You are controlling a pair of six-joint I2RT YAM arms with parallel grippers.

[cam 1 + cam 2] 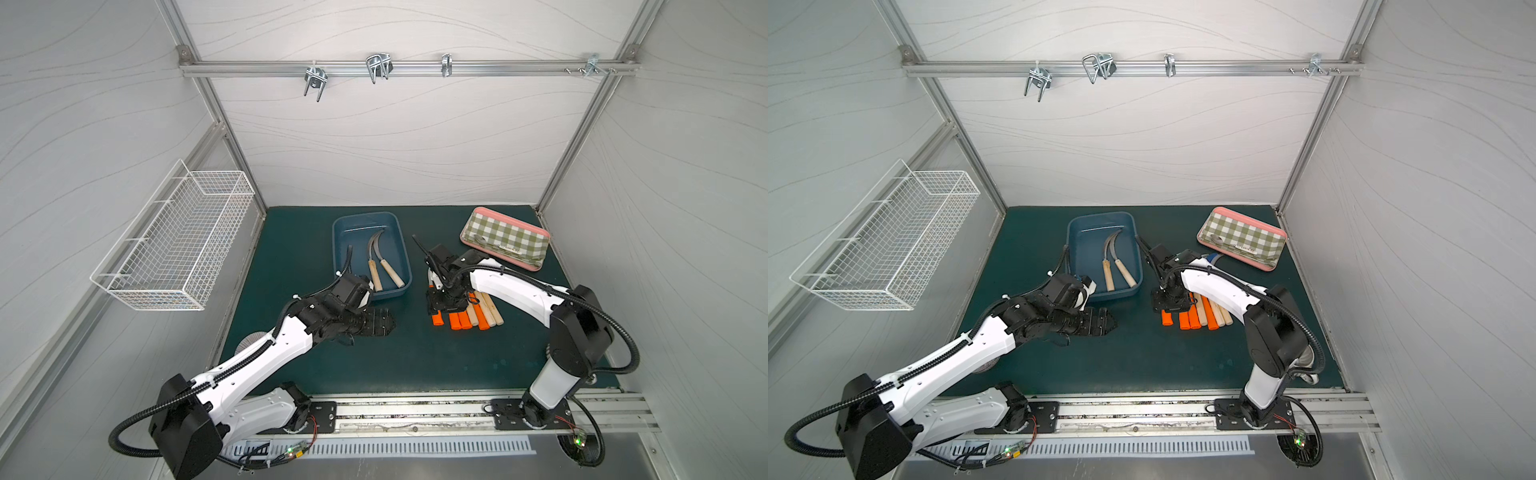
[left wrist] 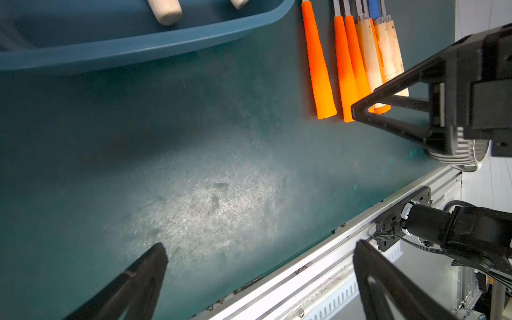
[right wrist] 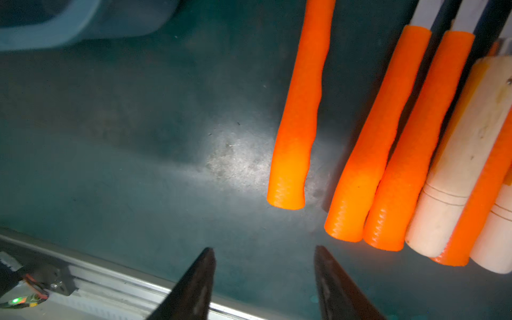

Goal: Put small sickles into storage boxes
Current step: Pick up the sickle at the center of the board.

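Observation:
The storage box, a dark blue tub point(image 1: 347, 237) point(image 1: 1079, 239), holds two small sickles with pale wood handles point(image 1: 376, 259) point(image 1: 1113, 259). Several more small sickles lie side by side on the mat to its right, with orange and wood handles point(image 1: 469, 318) point(image 1: 1200, 316) point(image 2: 318, 69) point(image 3: 299, 110). One has a blue blade point(image 2: 374, 8). My right gripper point(image 1: 444, 305) point(image 3: 264, 249) hangs over the left end of that row, jaws apart, only mat between them. My left gripper point(image 1: 382, 322) point(image 2: 259, 246) stands wide open over the mat in front of the tub.
A white wire basket point(image 1: 174, 249) hangs on the left wall. A green-checked, pink-rimmed tray point(image 1: 505, 239) sits at the back right. Metal hooks point(image 1: 378, 66) hang on the back rail. An aluminium rail point(image 1: 415, 409) runs along the mat's front edge.

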